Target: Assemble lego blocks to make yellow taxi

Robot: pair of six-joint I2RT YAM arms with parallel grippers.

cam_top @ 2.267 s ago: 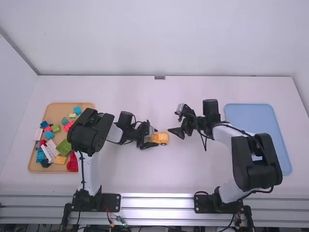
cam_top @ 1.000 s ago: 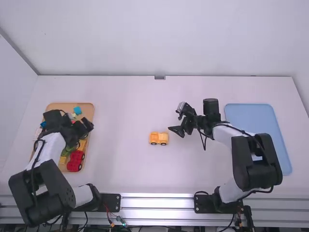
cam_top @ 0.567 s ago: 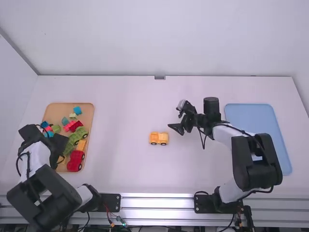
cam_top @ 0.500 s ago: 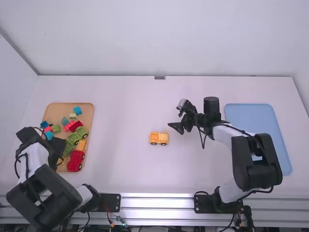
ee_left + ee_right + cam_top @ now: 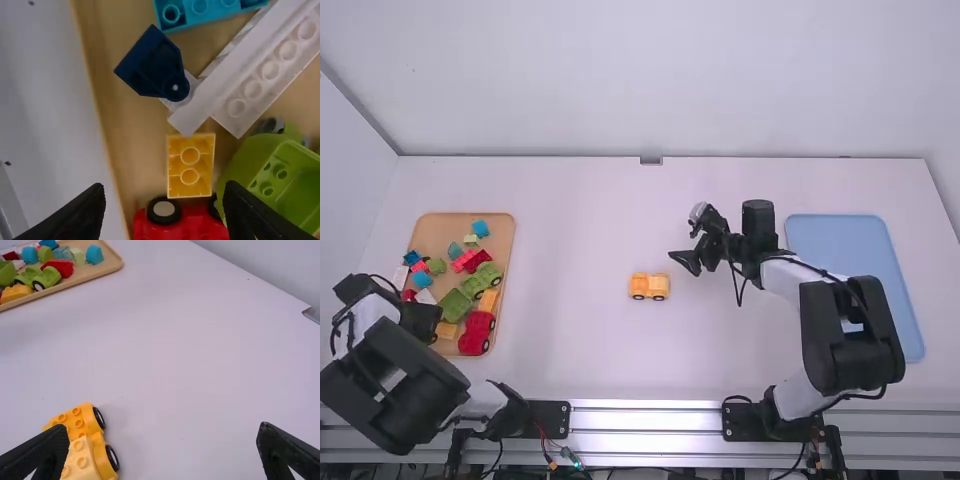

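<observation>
My left gripper [image 5: 428,320] hangs over the lower left part of the wooden tray in the high view. In the left wrist view this gripper [image 5: 165,212] stands open above a yellow brick [image 5: 190,165] lying open side up, next to a red wheeled base and a green block. The yellow car [image 5: 649,286], on wheels, stands mid-table; in the right wrist view the car [image 5: 87,445] shows studs on top. My right gripper [image 5: 692,262] is right of the car and a little farther from the camera; in its wrist view this gripper [image 5: 164,452] is open and holds nothing.
The wooden tray [image 5: 505,232] at the left holds several loose blocks, including a dark blue piece [image 5: 152,65], a long white piece [image 5: 220,90] and a red wheeled base [image 5: 477,333]. A blue tray [image 5: 850,240] lies at the right.
My left arm has swung from beside the yellow car over to the wooden tray, then shifted toward the tray's lower left. The car stands free on the table. My right arm has barely moved.
</observation>
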